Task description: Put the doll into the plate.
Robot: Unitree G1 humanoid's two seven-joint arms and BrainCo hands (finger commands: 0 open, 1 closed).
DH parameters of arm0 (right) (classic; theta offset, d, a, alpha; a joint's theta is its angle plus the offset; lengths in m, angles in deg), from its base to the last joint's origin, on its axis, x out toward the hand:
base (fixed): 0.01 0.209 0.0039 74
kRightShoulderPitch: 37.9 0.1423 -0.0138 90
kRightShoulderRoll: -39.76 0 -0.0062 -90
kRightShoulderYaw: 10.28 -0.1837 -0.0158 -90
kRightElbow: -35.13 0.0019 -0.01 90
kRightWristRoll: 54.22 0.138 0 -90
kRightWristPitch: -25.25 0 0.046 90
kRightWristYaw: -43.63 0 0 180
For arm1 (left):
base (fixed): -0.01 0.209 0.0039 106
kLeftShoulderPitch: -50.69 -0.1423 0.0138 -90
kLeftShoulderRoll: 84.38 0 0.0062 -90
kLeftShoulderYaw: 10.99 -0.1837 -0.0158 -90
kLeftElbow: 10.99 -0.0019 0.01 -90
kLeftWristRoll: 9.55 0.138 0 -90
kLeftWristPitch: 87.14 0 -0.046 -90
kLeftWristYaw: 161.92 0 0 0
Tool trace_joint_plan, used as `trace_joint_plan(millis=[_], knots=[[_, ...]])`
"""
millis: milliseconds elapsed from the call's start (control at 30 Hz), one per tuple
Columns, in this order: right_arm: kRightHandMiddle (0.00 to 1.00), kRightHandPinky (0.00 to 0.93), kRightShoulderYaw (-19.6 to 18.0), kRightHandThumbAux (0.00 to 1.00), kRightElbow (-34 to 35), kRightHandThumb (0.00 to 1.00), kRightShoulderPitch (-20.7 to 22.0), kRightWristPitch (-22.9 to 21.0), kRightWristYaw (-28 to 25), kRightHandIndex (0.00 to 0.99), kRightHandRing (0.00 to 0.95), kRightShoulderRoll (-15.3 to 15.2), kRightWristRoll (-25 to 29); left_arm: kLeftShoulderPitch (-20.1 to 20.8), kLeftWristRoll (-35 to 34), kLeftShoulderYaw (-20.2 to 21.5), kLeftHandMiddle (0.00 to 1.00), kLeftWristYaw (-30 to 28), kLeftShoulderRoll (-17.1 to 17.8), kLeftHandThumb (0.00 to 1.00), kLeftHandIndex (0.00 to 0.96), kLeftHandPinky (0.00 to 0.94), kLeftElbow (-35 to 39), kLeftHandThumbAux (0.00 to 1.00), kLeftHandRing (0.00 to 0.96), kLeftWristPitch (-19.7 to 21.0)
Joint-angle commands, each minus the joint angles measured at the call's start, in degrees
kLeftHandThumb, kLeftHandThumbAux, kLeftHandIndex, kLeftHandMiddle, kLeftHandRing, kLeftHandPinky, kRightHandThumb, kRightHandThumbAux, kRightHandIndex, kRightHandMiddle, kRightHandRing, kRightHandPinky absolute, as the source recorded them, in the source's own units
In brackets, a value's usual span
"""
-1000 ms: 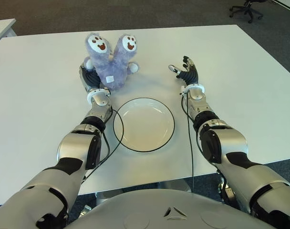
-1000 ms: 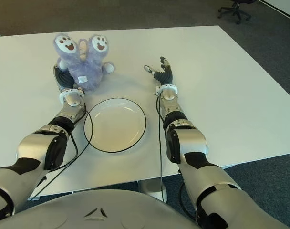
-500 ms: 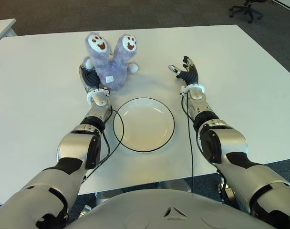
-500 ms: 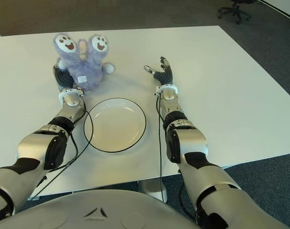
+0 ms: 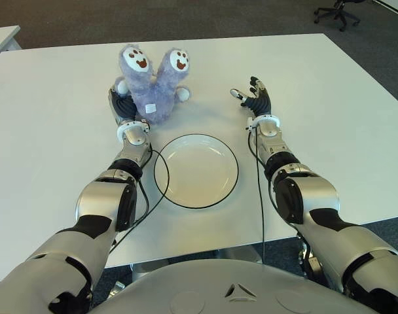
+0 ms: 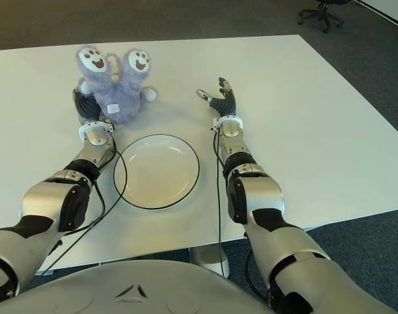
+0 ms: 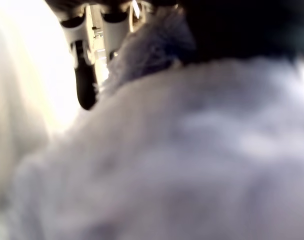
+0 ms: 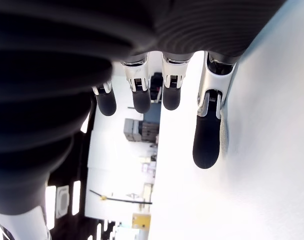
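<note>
Doll (image 5: 153,82) on table (image 5: 55,118), far-left of plate (image 5: 196,170); left hand (image 5: 124,108) against it, grip unclear. Right hand (image 5: 256,98) released, fingers spread, right of plate.

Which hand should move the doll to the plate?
Left. The left hand is already against the doll, just beyond the plate. The right hand is open, apart from the doll on the plate's far right.

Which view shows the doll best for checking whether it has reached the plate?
The left eye view: the whole doll sits beyond the plate, against the left hand. The right eye view shows likewise. The left wrist view shows only fur; the right wrist view shows none.
</note>
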Motion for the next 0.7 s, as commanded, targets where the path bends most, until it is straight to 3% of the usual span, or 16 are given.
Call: trace_joint_plan(millis=[33, 500, 700], knots=[[0.054, 0.047, -0.6, 0.719, -4.5, 0.065, -6.0, -5.9, -0.4, 0.081, 0.039, 1.1, 0.7, -1.3, 0.8, -0.4, 0.57, -1.5, 1.1, 0.84, 0.402, 0.604, -1.7, 0.661, 0.63, 2.3], [0.059, 0.044, -1.0, 0.729, -4.5, 0.077, -5.9, -5.9, -0.3, 0.087, 0.04, 1.2, 0.7, 1.1, 4.3, -2.7, 0.593, 4.7, 3.8, 0.845, 0.427, 0.68, -1.7, 0.653, 0.668, 5.8], [0.056, 0.04, -1.0, 0.727, -4.5, 0.076, -5.8, -5.9, -0.4, 0.083, 0.038, 1.2, 0.6, 2.3, 4.0, -2.5, 0.602, 4.8, 4.2, 0.846, 0.426, 0.679, -1.4, 0.654, 0.686, 6.6]])
